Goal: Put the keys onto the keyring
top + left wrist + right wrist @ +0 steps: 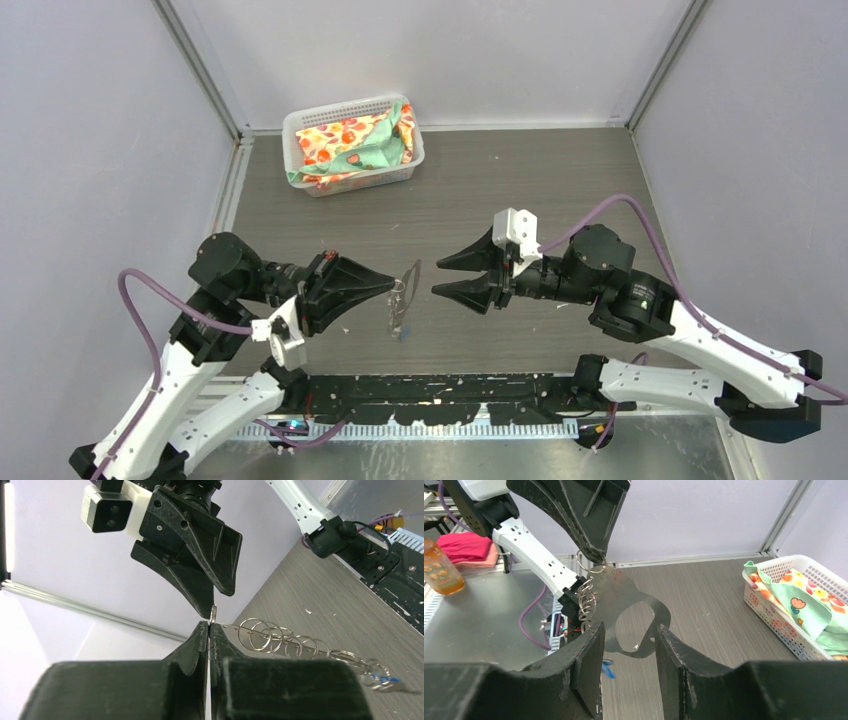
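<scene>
Keyring [409,285] hangs above the middle of the table [540,190]. From the top camera it is seen edge-on; it is a flat silvery plate with an oval hole. The left gripper [389,285] is clamped tight on a wire ring at the plate's top, its fingertips pressed together with only the thin metal between them. A row of wire rings [262,635] runs along one long edge of the plate. A blue key [384,679] dangles at the far end of that row, well clear of the tabletop. The right gripper [437,278] faces the plate from the opposite side, fingers parted and holding nothing, its tips close to the plate's face with a narrow gap showing. Beyond the plate the dark tabletop stretches back to a white basket [352,181] of patterned cloth [350,140] by the back wall, well apart from both arms.
</scene>
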Controlling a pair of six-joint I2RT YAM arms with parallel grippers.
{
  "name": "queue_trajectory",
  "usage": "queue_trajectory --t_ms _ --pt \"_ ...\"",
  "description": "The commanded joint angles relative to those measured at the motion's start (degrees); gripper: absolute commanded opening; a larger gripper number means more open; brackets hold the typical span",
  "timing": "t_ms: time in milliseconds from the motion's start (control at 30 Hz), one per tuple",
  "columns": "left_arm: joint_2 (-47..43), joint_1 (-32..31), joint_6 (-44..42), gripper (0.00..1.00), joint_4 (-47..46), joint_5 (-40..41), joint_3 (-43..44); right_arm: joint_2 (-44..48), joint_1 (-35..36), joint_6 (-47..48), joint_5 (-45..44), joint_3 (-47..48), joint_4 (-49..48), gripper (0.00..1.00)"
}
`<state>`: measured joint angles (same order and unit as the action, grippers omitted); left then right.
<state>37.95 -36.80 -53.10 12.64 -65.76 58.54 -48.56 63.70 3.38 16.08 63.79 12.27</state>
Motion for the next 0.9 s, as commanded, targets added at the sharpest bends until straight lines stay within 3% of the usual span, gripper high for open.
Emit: queue_trajectory --t_ms 0,467,867 --pt "0.7 -0.2 4.9 0.0 -1.6 -0.5 3.1 -1.5 0.1 -0.6 2.7 4.5 0.1 0.47" --pt "1.0 -0.3 7.0 0.0 -0.7 0.2 3.6 -4.4 0.2 0.3 6.7 8.9 1.4 0.47" --pt "3.8 -0.2 -1.5 0.0 14.8 5.1 5.5 -13.4 4.4 12.9 -1.5 21.1 20.5 0.46"
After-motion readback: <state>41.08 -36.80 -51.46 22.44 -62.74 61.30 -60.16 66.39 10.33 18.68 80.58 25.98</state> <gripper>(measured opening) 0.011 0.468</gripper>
